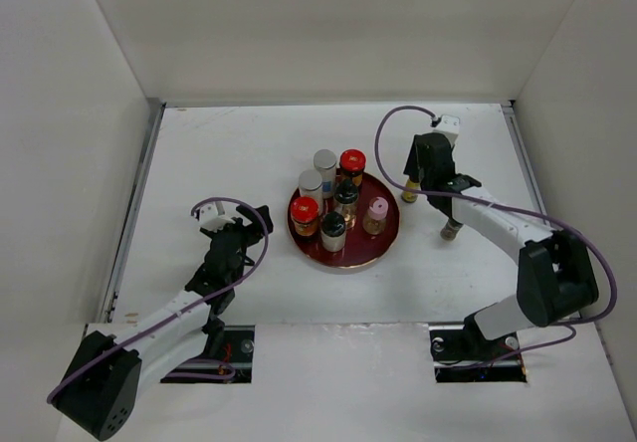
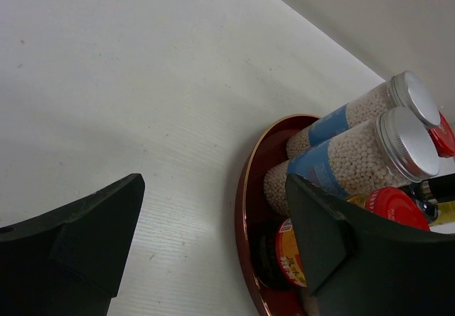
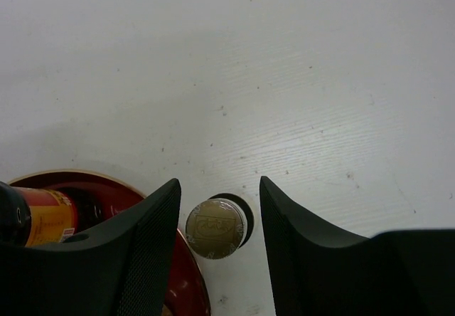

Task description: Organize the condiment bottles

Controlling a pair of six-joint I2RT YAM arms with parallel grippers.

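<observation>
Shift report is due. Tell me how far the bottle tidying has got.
Done: about seven bottles stand on the red tray. In hand: the right gripper straddles a gold-capped bottle beside the tray, jaws open, not visibly touching it. Left: that one and a second bottle by the right arm, both on the table. The left gripper is open and empty.

Tray [image 2: 245, 209]: cut off by lower edge, left wrist view
Red-capped jar [image 2: 391, 206]: half hidden behind a finger [image 2: 334, 248] of the left gripper [image 2: 213, 188]
Gold-capped bottle [image 3: 215, 228]: body hidden under own cap
Second bottle [image 1: 451, 229]: top hidden behind right arm [image 1: 490, 219]
</observation>
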